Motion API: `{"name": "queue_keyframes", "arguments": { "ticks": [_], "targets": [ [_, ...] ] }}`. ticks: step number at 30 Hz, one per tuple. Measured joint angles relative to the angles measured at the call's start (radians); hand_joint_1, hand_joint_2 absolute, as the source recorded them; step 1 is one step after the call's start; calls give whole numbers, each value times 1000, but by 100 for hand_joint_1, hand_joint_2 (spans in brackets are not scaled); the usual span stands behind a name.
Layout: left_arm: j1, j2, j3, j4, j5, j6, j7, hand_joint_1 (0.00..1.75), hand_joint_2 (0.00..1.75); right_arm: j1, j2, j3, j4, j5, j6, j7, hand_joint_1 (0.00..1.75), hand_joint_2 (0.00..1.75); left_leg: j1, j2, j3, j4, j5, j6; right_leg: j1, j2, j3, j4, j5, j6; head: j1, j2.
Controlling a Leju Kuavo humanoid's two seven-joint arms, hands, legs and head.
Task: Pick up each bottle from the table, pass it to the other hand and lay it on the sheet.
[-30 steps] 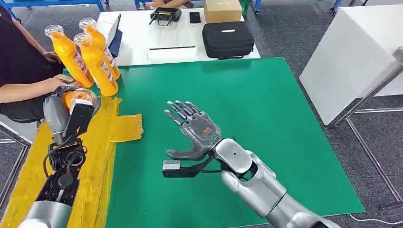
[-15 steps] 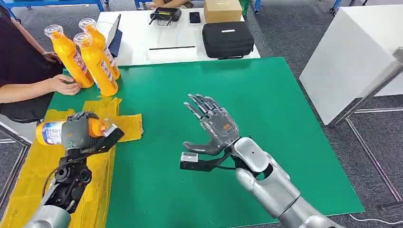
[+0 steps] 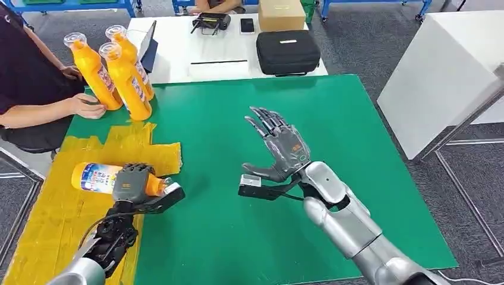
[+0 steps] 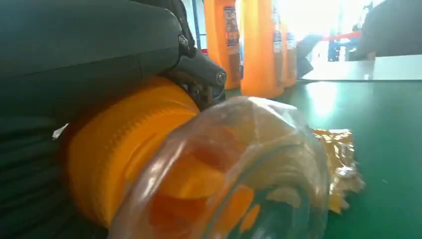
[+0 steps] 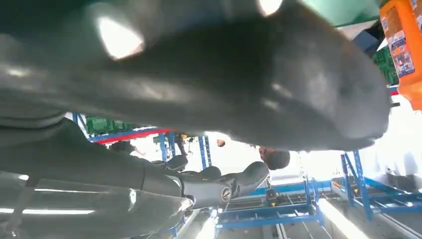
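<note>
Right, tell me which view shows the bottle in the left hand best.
The head view: the whole bottle lies sideways over the yellow sheet, gripped near its neck by the left hand. The left wrist view gives only a blurred close-up of its clear cap and orange neck. The right wrist view misses it.

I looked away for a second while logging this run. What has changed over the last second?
The left hand, gripping an orange bottle, swung it from upright near the person down to lie sideways over the yellow sheet, cap toward the green mat. It is still held. The right hand drifted slightly farther right, open, its fingers spread. The three standing bottles stayed put.
</note>
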Motion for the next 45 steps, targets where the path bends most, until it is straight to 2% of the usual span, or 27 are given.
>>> {"name": "queue_keyframes", "arguments": {
  "ticks": [1, 2, 3, 24, 28, 30, 33, 37, 41, 45],
  "targets": [
    [-1, -2, -5, 3, 3, -3, 0, 175, 175, 0, 0, 0, 2, 0, 0, 0, 0, 0, 0, 0, 1, 0, 0, 0, 0, 0, 1, 0, 0, 0, 0, 0],
    [-2, -3, -10, 6, 8, -6, 0, 110, 175, 0, 0, 1, 3, -1, 0, 0, 0, 0, 0, 0, 2, 0, 0, 0, 0, 0, 2, 0, 0, 0, 0, 0],
    [-2, -5, -13, 10, 11, -8, -1, 0, 0, -1, 0, 2, 4, -1, 0, 0, 0, 0, -1, -1, 3, 0, 0, 0, -1, 0, 3, 0, 0, 0, 0, 0],
    [-25, -16, -46, 4, 194, -174, -72, 0, 0, -2, 16, 2, 28, -2, 18, 41, 0, 0, -3, -2, 8, 0, 2, 2, -3, -1, 7, 0, 0, 0, 0, 0],
    [-38, -14, -35, -29, 339, -242, -149, 0, 0, 4, 14, -4, 28, -5, 11, 47, 0, 0, -4, -4, 9, 0, 2, 3, -3, -3, 7, 0, 0, 0, 0, 0],
    [-44, -5, -19, -94, 523, -346, -208, 0, 0, 19, 15, -23, 28, -13, -7, 43, 0, 0, -4, -6, 8, 0, 3, 3, -2, -6, 8, 0, 0, 0, -1, 0],
    [-1, 13, -8, -220, 652, -418, -183, 0, 0, 47, 16, -52, 28, -15, -19, 32, 0, 0, -3, -4, 4, 0, 4, 3, -2, -5, 3, 1, 2, 0, 0, 0],
    [28, 29, -8, -306, 709, -411, -198, 0, 0, 67, 16, -74, 28, -16, -19, 30, 0, 0, -3, -3, 1, 0, 5, 3, -2, -5, -1, 1, 2, 1, 0, 0],
    [51, 63, 31, -477, 972, -390, -288, 0, 0, 100, 19, -122, 21, -83, -21, 22, 0, 0, -2, -4, -5, 1, 5, 4, -1, -5, -6, 1, 2, 1, 0, 0],
    [58, 81, 91, -689, 1058, -389, -258, 0, 0, 145, 29, -193, -8, -146, -3, 21, 0, 0, -2, -4, -7, 1, 5, 4, -1, -5, -8, 1, 2, 1, 0, 0]
  ]
}}
